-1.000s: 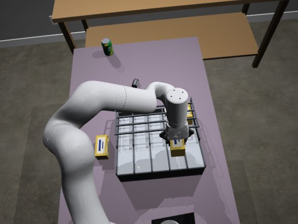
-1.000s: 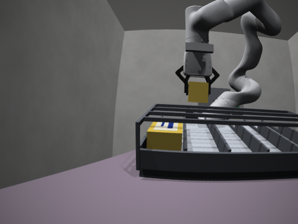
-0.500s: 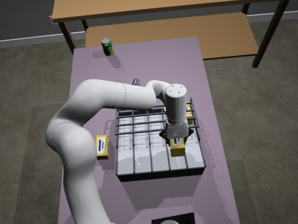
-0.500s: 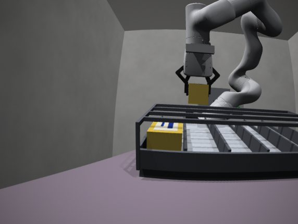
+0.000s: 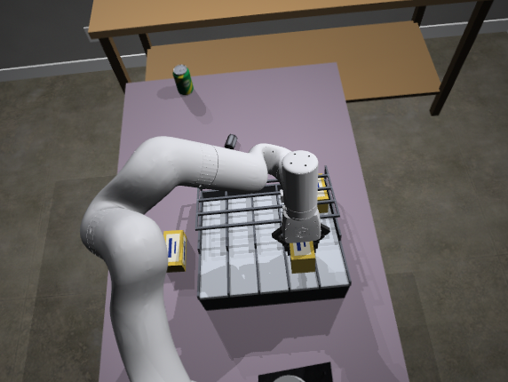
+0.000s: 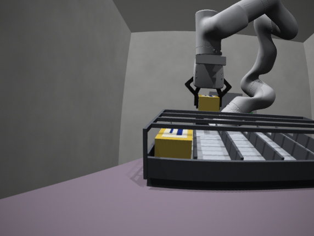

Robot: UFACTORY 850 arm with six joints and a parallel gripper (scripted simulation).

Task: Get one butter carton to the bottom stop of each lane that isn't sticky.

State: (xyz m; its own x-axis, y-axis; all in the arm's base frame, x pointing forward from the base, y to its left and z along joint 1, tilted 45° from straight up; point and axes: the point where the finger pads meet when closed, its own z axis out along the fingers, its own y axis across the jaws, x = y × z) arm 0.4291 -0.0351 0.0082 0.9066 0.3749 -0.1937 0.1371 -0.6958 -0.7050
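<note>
The dark shelf point(image 5: 271, 240) has five sloped lanes; its barred stop end faces the exterior view point(image 6: 230, 153). My gripper point(image 5: 302, 243) is shut on a yellow butter carton point(image 5: 303, 258) and holds it low over the high part of the second lane from the right in the top view. In the exterior view the gripper point(image 6: 208, 102) and its carton point(image 6: 208, 103) hang just behind the top bars. A second carton point(image 6: 173, 142) rests at the stop of the outermost lane beside it, also seen in the top view point(image 5: 323, 192). A third carton point(image 5: 175, 250) lies on the table left of the shelf.
A green can point(image 5: 183, 80) stands at the table's far left. A small dark cylinder point(image 5: 231, 141) lies behind my arm. A wooden shelf table point(image 5: 284, 44) stands beyond the purple table. A black object point(image 5: 295, 372) sits at the near edge.
</note>
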